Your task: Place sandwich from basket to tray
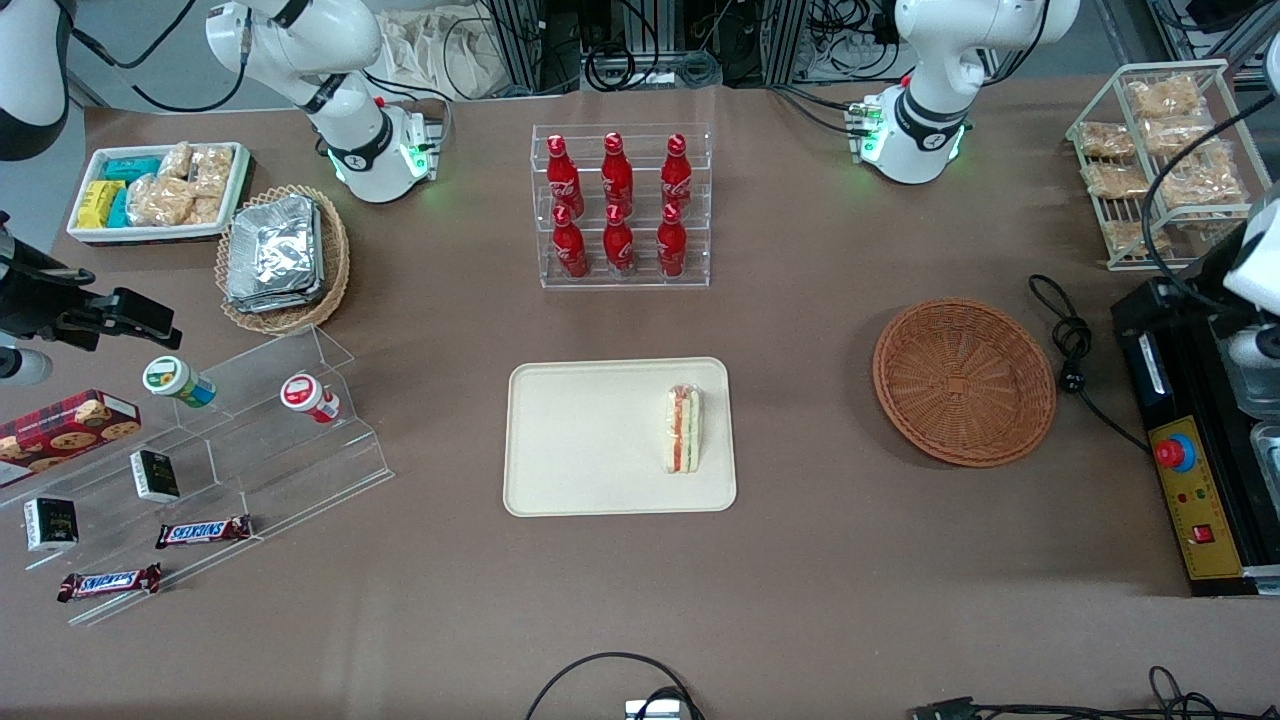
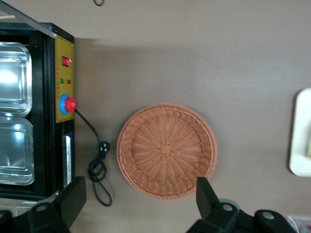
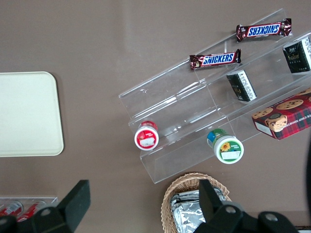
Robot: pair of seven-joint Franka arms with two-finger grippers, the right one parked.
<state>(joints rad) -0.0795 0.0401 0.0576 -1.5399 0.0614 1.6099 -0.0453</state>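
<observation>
Looking over your table, here is what you have:

Sandwich: your sandwich lies on the tray, on its side, filling edge showing red, orange and green stripes. It sits in the part of the tray toward the working arm's end, just inside the rim.

Tray: the tray lies flat on the brown table in the middle, nearer to the front camera than the bottle rack. Only its rounded edge shows in the left wrist view.

Basket: the basket holds nothing you can see; its woven floor is bare in both the front and left wrist views. It stands well apart from the tray, toward the working arm's end of the table.

Gripper: your gripper hangs high above the table over the basket's edge. Its two fingers are spread wide, with nothing between them.

Cable: a black cable with a plug lies coiled just beside the basket, between it and the black control box with its red button.

Bottle rack: a clear rack holds six red bottles upright, in two rows of three.
</observation>
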